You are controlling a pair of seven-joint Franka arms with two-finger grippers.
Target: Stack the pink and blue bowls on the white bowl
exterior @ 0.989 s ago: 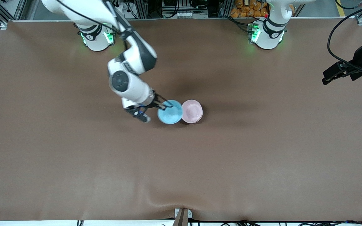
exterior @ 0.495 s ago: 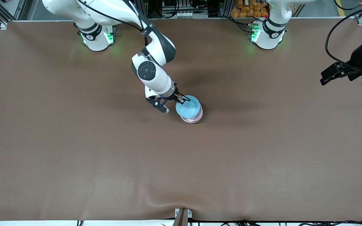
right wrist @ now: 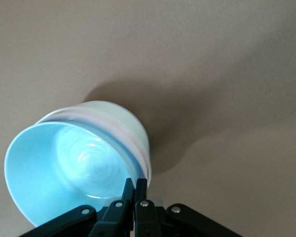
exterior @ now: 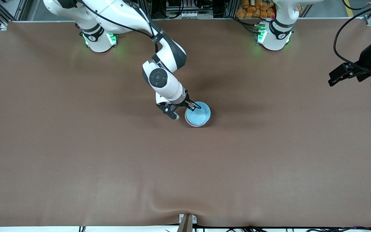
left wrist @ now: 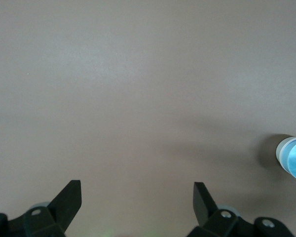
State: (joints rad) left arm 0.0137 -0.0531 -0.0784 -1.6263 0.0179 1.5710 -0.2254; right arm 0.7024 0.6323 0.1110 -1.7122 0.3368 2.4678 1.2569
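Observation:
The light blue bowl [exterior: 200, 114] sits nested on top of a stack in the middle of the table. In the right wrist view the blue bowl [right wrist: 64, 168] lies inside the pink bowl, of which only a thin rim [right wrist: 119, 129] shows, and the white bowl [right wrist: 126, 121] is the outer one beneath. My right gripper [exterior: 192, 106] is shut on the blue bowl's rim, one finger inside and one outside [right wrist: 135, 183]. My left gripper [exterior: 332, 80] is open and empty, waiting at the left arm's end of the table [left wrist: 138, 197].
The brown table cover [exterior: 185, 167] is bare around the stack. The stack also shows small at the edge of the left wrist view [left wrist: 293, 158]. A small metal bracket [exterior: 187, 220] sits at the table edge nearest the front camera.
My right gripper carried the blue bowl from beside the pink bowl toward the left arm's end, over the pink bowl, and down into it. The left arm barely moved.

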